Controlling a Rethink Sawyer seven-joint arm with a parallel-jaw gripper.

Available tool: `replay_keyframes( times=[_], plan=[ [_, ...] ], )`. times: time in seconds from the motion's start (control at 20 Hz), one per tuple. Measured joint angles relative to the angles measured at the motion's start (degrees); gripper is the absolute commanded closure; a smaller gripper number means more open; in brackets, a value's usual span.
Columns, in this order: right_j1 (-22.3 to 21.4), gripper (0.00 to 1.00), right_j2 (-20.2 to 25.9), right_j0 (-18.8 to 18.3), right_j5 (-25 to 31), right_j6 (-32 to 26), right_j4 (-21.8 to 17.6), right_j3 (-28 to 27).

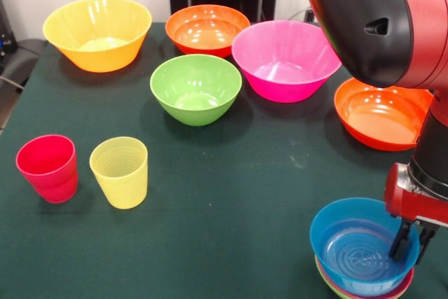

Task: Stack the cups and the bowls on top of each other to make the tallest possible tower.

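Nearest the camera, the gripper pinches the right rim of the blue bowl, jaws astride the wall, atop the tower of red and green rims; seating it looks like the step in hand, then letting go and lifting clear. Next candidates: red cup, yellow cup, green bowl, pink bowl and orange bowl, which the arm overhangs.

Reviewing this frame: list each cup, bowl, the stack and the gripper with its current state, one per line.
red cup: upright, alone
yellow cup: upright, alone
yellow-orange bowl: upright, empty
orange bowl: upright, empty
pink bowl: upright, empty
green bowl: upright, empty
second orange bowl: upright, empty
tower: blue bowl on top
gripper: fingers at blue bowl's rim
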Motion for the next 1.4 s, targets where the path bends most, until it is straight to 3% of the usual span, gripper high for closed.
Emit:
replay_keyframes(
  times=[1.4],
  plan=[
    [-1.61,1.00,-0.50,-0.01,-0.01,0.00,0.20,3.56]
  ],
)
